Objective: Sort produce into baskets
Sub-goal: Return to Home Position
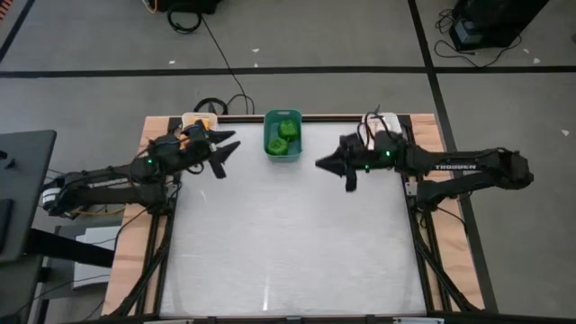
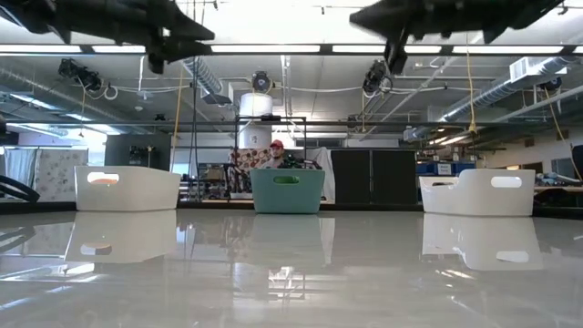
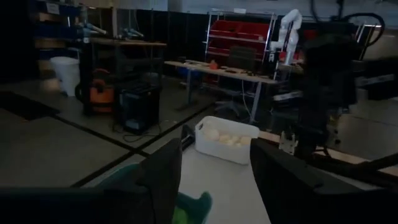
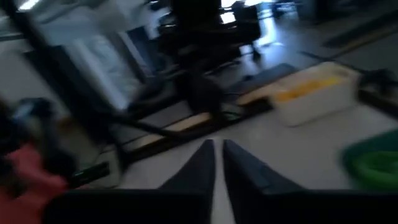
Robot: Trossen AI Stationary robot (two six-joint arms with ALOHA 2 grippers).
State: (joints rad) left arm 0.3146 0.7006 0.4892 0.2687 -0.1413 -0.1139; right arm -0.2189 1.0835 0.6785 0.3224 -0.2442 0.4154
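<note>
The table [image 1: 288,243] has a glossy white top with wooden edges. It is bare in the middle and reflects the ceiling lights. All three baskets stand along its far edge.

- **Teal basket** [image 1: 283,135]: in the centre, holding green peppers [image 1: 283,137].
- **Left white basket** [image 2: 126,189]: at the far left corner, holding yellow and orange fruit [image 4: 308,87].
- **Right white basket** [image 3: 227,138]: at the far right corner, holding pale bulbs [image 3: 225,135].

Both arms hang raised above the table, level with the baskets. The left claw [image 1: 227,153] is just left of the teal basket, with its fingers spread apart and nothing between them. The right claw [image 1: 319,164] is just right of the same basket. Its fingers are drawn together with only a sliver between them and hold nothing.

The floor [image 1: 90,45] around the table is grey, crossed by dark tape lines and trailing black cables [image 1: 216,54]. The room behind is an open workshop with strip lights and ducts overhead. Red shelving [image 3: 239,31] and work tables stand farther back. A person [image 2: 276,150] in a red cap sits behind the teal basket.
</note>
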